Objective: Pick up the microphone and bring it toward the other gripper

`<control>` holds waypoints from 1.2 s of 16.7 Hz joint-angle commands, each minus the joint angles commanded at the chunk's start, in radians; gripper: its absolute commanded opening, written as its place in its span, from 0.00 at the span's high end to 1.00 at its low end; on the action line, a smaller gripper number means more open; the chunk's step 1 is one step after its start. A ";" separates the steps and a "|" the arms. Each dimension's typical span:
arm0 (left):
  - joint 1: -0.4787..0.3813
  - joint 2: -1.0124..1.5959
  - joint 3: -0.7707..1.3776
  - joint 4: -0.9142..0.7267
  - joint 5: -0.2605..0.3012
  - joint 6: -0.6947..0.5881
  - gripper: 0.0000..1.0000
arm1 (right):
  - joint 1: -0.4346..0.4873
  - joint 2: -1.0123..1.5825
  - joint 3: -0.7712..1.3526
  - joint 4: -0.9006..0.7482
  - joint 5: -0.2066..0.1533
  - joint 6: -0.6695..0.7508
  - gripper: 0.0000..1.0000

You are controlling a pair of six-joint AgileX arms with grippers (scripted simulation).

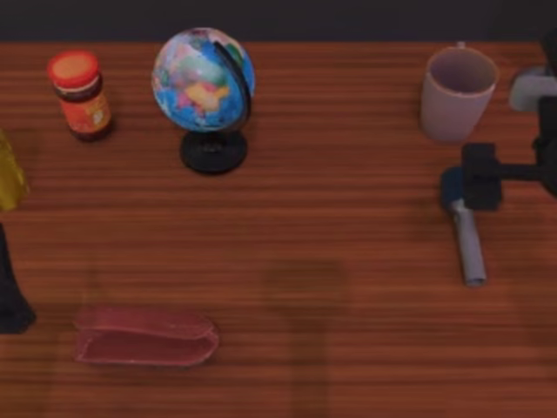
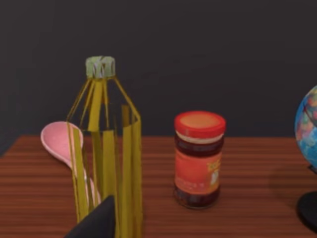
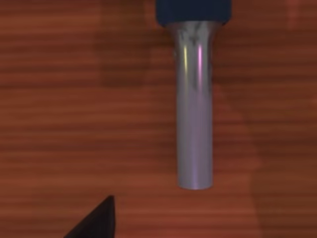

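I cannot tell if the right gripper's [image 1: 481, 177] fingers are apart. It hangs over the microphone's [image 1: 467, 241] blue head near the table's [image 1: 348, 218] right edge. One mauve cup [image 1: 457, 92] stands just behind. One globe [image 1: 204, 96] and one jar [image 1: 81, 94] stand along the far edge.

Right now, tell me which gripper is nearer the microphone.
Right. The right gripper hovers directly over the microphone, above its blue head at the table's right side. The left gripper sits parked at the far left edge, across the table.
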 joint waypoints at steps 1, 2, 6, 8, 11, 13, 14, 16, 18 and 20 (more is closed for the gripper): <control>0.000 0.000 0.000 0.000 0.000 0.000 0.00 | 0.014 0.073 0.051 -0.037 0.004 0.015 0.00; 0.000 0.000 0.000 0.000 0.000 0.000 0.00 | 0.028 0.137 0.096 -0.072 0.007 0.029 0.00; 0.000 0.000 0.000 0.000 0.000 0.000 0.00 | 0.064 0.309 0.212 -0.177 0.021 0.064 0.00; 0.000 0.000 0.000 0.000 0.000 0.000 0.00 | 0.069 0.338 0.229 -0.197 0.024 0.070 0.00; 0.000 0.000 0.000 0.000 0.000 0.000 0.00 | 0.069 0.338 0.229 -0.197 0.024 0.070 0.00; 0.000 0.000 0.000 0.000 0.000 0.000 0.00 | 0.064 0.337 0.224 -0.192 0.023 0.069 0.00; 0.000 0.000 0.000 0.000 0.000 0.000 0.00 | 0.064 0.345 0.218 -0.179 0.023 0.067 0.00; 0.000 0.000 0.000 0.000 0.000 0.000 0.00 | 0.061 0.377 0.192 -0.123 0.024 0.062 0.00; 0.000 0.000 0.000 0.000 0.000 0.000 0.00 | 0.057 0.424 0.157 -0.034 0.024 0.058 0.00; 0.000 0.000 0.000 0.000 0.000 0.000 0.00 | 0.051 0.475 0.118 0.061 0.024 0.054 0.00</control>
